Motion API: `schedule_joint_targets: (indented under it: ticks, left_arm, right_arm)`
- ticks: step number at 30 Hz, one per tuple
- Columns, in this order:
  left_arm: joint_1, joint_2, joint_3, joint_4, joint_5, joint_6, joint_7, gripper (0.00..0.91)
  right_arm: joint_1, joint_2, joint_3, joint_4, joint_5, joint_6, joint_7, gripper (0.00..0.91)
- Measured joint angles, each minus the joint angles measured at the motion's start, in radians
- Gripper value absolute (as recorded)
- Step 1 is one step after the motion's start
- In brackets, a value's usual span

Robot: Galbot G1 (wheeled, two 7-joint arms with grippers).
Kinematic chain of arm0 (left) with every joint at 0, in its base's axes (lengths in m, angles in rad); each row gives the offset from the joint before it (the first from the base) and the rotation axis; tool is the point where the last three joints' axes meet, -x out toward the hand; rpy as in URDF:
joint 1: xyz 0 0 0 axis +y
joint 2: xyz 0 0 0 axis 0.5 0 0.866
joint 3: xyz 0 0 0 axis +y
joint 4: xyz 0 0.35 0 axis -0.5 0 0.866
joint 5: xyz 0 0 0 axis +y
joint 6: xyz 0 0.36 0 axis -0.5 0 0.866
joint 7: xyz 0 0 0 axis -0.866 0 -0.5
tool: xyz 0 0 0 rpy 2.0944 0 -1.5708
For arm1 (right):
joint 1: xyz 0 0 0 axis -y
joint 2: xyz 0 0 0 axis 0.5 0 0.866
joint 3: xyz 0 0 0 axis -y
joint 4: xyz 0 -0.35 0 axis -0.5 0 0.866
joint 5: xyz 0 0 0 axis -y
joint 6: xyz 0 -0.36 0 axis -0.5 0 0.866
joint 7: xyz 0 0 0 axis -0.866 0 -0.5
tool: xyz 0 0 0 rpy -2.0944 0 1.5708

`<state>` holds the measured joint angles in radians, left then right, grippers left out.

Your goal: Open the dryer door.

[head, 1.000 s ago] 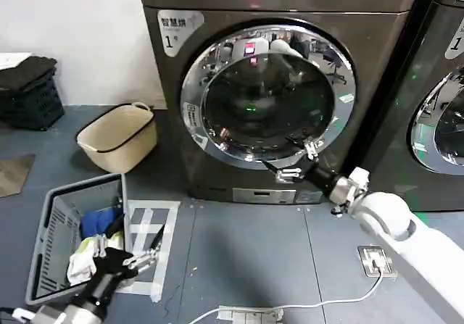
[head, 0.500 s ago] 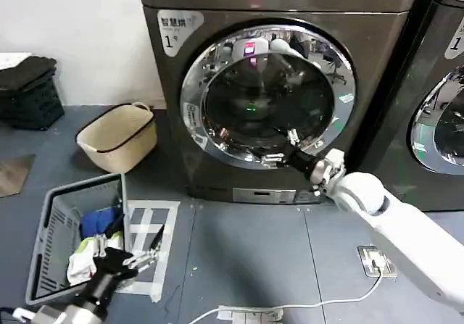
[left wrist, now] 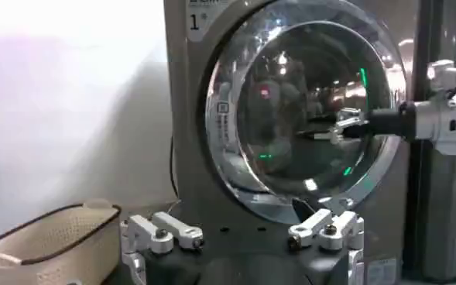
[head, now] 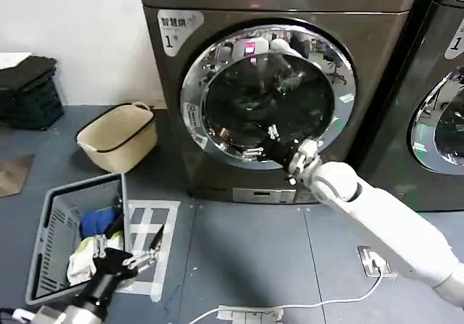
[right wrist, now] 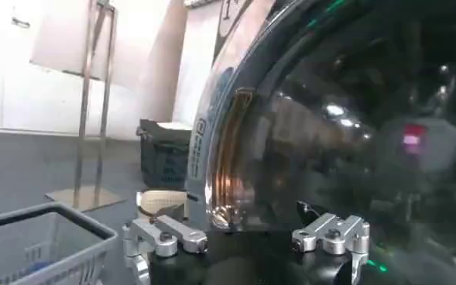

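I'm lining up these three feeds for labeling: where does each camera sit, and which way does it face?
Head view: on the robot's head, looking forward and down at the dryer; shows the right gripper open at the dryer door and the left gripper open and low by a grey basket.
Left wrist view: faces the dryer door, own open fingers in front.
Right wrist view: close against the door glass.
Shared: the head and left wrist views both show the right gripper.

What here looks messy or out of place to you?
Little stands out. Clothes sit jumbled in the grey basket on the floor, and a white cable trails loose across it. The dryer door looks shut and undamaged.
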<state>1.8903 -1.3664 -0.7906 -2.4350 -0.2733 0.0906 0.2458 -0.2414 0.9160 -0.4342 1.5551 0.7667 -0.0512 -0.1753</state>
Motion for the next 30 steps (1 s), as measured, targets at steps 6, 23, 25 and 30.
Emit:
schedule_joint_targets:
  ticks: [6,23,25,30]
  left_arm:
    - [0.002,-0.004,0.002,0.000,0.002,-0.001,0.000,0.907]
    - [0.003,-0.013,0.004,0.000,0.006,-0.004,0.001,0.907]
    - [0.003,-0.015,0.005,0.001,0.006,-0.005,0.001,0.907]
    - [0.001,-0.016,0.004,0.002,0.006,-0.007,0.001,0.907]
  right_arm:
    - [0.030,0.041,-0.025,-0.039,-0.004,0.000,0.010,0.907]
    - [0.086,0.168,-0.064,-0.174,-0.059,0.004,0.011,0.907]
    - [0.092,0.184,-0.067,-0.191,-0.062,0.005,0.009,0.907]
    - [0.110,0.217,-0.076,-0.229,-0.064,0.005,0.006,0.907]
